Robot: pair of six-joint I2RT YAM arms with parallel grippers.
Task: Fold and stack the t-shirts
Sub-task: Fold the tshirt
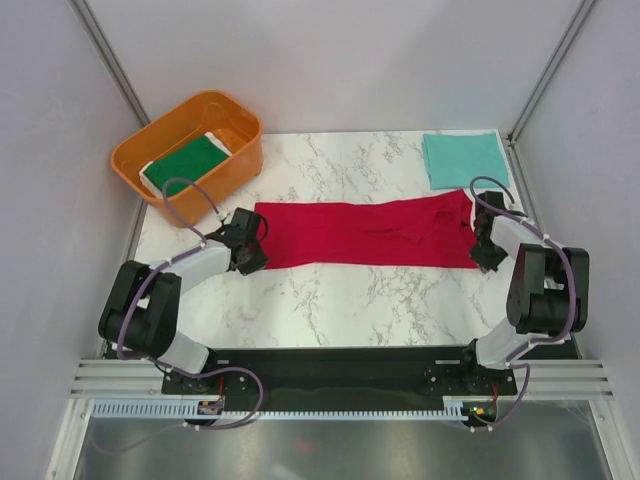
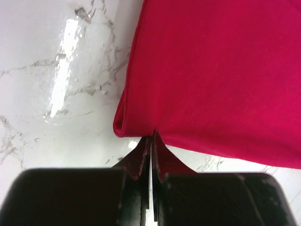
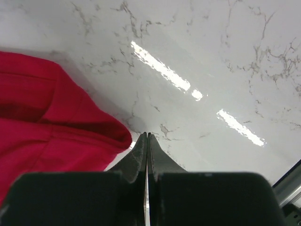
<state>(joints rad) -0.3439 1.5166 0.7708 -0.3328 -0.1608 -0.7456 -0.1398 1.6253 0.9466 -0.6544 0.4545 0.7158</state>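
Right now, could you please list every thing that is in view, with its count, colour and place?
red t-shirt: 1, bright red, long strip across the table's middle
teal t-shirt: 1, teal, folded, far right corner
dark green t-shirt: 1, dark green with white edge, inside the tub
tub: 1, orange plastic, far left corner
table: 1, white marble pattern
left gripper: 1, black, shut on the red t-shirt's left end
right gripper: 1, black, shut beside its right end

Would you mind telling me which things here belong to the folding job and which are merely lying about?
Job: red t-shirt, teal t-shirt, dark green t-shirt.
Lying about: orange tub holding the green one, marble table.
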